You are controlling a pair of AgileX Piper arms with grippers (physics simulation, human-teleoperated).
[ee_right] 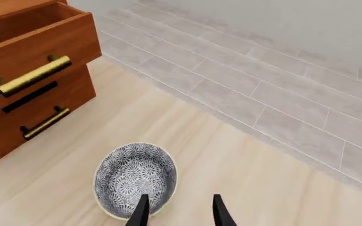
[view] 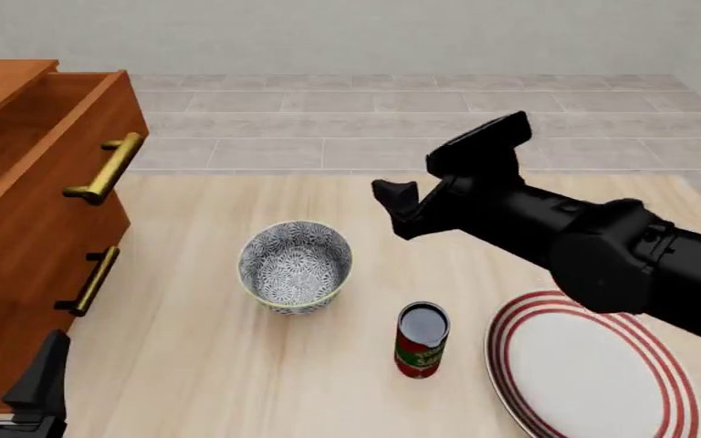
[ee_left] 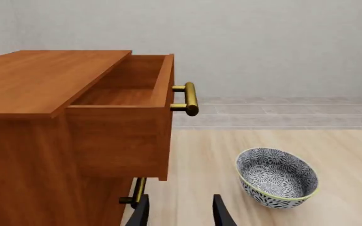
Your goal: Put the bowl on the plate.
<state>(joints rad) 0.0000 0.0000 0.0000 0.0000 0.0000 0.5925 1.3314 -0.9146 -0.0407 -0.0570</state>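
The right arm [view: 606, 251] reaches in from the right side of the front view, stretched forward above the table [view: 326, 383], and its right gripper [view: 402, 208] hangs in the air with fingers spread and nothing between them. The right wrist view shows the two fingertips [ee_right: 140, 212] parted, one of them in line with the rim of the bowl [ee_right: 135, 179] below, with no contact visible. The bowl [view: 296, 265] stands upright on the table, a little to the gripper's left and below it. The plate [view: 594, 365] lies flat to the gripper's right and nearer the arm's base, well apart from the bowl. Between bowl and plate, a can [view: 422, 339] stands upright. The left gripper [view: 10, 383] sits low at the near left corner, fingers parted and empty, just beside the wooden cabinet [view: 22, 219], whose top drawer [ee_left: 130, 89] is pulled out. Count: one bowl, one plate, one can, one cabinet, two brass handles [view: 105, 168].
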